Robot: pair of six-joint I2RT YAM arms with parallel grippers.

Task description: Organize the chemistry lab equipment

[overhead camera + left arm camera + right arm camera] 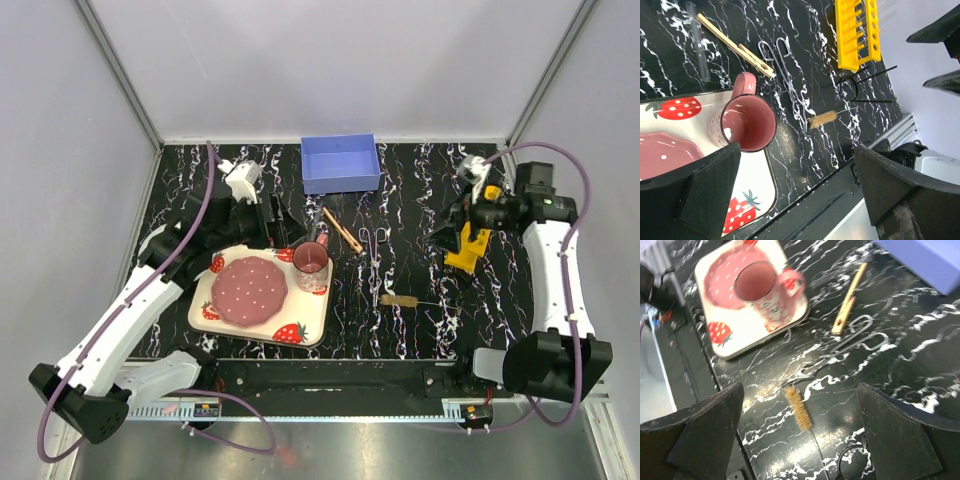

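The tan wooden clamp, the metal forceps and the wire bristle brush lie on the black marbled table. The yellow holed rack lies to the right. My left gripper is open and empty above the tray's far edge. Its view shows the clamp, forceps, brush, rack, a clear tube and a thin dark wire ring. My right gripper hovers over the rack, open and empty. Its view shows the brush, forceps and clamp.
A strawberry-print tray with a pink plate and a pink cup sits at the front left. A blue box stands at the back centre. White walls and a metal frame close in the table.
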